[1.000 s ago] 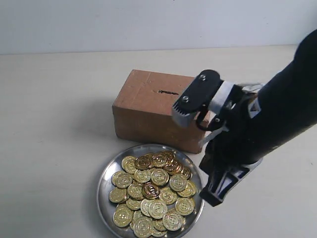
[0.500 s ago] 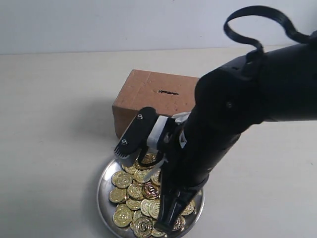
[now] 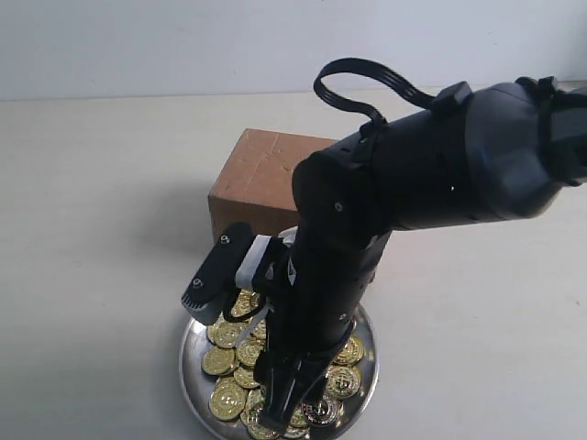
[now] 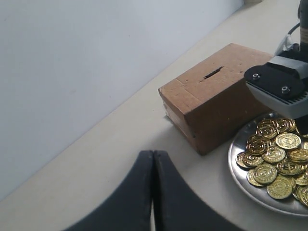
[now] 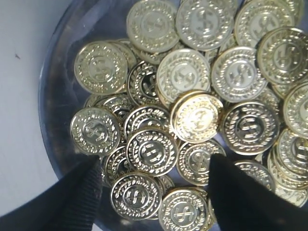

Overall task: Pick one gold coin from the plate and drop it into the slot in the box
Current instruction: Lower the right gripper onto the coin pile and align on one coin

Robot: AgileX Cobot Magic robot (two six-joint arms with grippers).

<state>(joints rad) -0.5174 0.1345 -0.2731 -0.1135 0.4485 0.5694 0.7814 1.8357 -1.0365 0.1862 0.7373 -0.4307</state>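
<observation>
The silver plate [image 3: 189,346] holds a heap of gold coins [image 3: 226,359] in front of the brown cardboard box [image 3: 254,176]. My right gripper [image 3: 286,405] hangs over the plate's near side, open, its tips still above the coins. Up close, the right gripper [image 5: 155,161] is open above several gold coins [image 5: 152,151] on the pile, with nothing clamped. The box slot [image 4: 212,73] shows only in the left wrist view; the arm hides it in the exterior view. My left gripper [image 4: 153,154] is shut and empty, off to the side of the box [image 4: 216,103].
The right arm's black bulk [image 3: 431,174] covers the box's right half and much of the plate. Its grey wrist housing [image 4: 279,82] sits above the plate's rim [image 4: 235,155]. A pale wall rises behind the beige table [image 3: 92,229].
The right arm swung left from beside the box to over the plate and came down, bringing its open gripper closer to the coins. The left gripper shows no change.
</observation>
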